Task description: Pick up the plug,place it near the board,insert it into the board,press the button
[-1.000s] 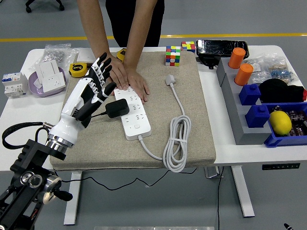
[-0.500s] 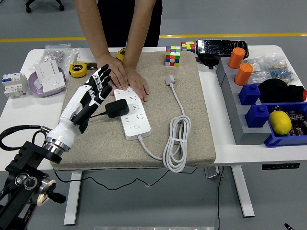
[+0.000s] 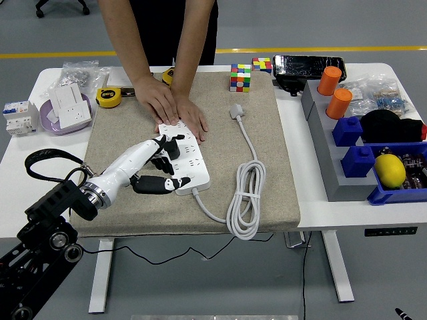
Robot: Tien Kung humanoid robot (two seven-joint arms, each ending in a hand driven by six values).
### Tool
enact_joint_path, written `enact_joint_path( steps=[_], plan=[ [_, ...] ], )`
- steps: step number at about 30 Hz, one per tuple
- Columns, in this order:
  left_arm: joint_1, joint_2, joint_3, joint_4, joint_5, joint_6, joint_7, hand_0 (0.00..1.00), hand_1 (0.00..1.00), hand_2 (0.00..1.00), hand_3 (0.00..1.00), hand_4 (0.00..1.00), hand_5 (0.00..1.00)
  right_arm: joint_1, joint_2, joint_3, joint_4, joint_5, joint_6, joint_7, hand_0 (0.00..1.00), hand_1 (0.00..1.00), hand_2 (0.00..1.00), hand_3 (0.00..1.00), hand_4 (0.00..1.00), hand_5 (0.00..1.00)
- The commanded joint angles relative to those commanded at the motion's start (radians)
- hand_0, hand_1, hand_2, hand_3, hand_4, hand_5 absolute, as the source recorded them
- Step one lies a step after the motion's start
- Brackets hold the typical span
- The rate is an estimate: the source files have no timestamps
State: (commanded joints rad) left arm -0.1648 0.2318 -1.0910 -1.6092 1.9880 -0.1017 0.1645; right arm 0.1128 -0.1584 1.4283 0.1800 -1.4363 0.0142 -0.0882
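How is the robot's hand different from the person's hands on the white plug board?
The robot's black-and-white left hand comes in from the near left; the person's bare hands come from the far side. The left hand lies over the near end of the white power strip, fingers curled; the bare hands press flat on its far end, one partly over the other. Both touch the white power strip.

White-shelled left hand (image 3: pixel 155 168) with black fingers, silver wrist ring, black arm (looped black cable).
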Motion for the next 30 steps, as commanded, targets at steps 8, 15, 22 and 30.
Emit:
enact_joint_path(
  steps=[8, 15, 22, 30],
  plan=[
    [-0.052, -0.003, 0.069, 0.066, 0.098, -0.027, 0.022, 0.196, 0.054, 0.155, 0.86, 0.504, 0.002, 0.003, 0.002, -0.003, 0.0, 0.001, 0.001, 0.001, 0.818, 0.752, 0.751, 0.789, 0.998, 0.913],
    [-0.055, -0.016, 0.09, 0.097, 0.121, -0.083, 0.054, 0.191, 0.048, 0.15, 0.856, 0.519, 0.002, 0.003, 0.001, -0.003, 0.0, 0.0, 0.0, 0.0, 0.817, 0.752, 0.751, 0.789, 0.998, 0.911],
    [-0.062, -0.026, 0.102, 0.136, 0.117, -0.088, 0.06, 0.19, 0.046, 0.149, 0.862, 0.502, 0.002, 0.004, 0.002, -0.005, 0.0, 0.0, 0.001, 0.001, 0.818, 0.752, 0.751, 0.789, 0.998, 0.911],
    [-0.064, -0.035, 0.121, 0.156, 0.107, -0.074, 0.057, 0.19, 0.046, 0.149, 0.863, 0.495, 0.002, 0.002, 0.001, -0.003, 0.0, -0.003, 0.001, -0.001, 0.817, 0.752, 0.751, 0.789, 0.998, 0.91]
  ],
)
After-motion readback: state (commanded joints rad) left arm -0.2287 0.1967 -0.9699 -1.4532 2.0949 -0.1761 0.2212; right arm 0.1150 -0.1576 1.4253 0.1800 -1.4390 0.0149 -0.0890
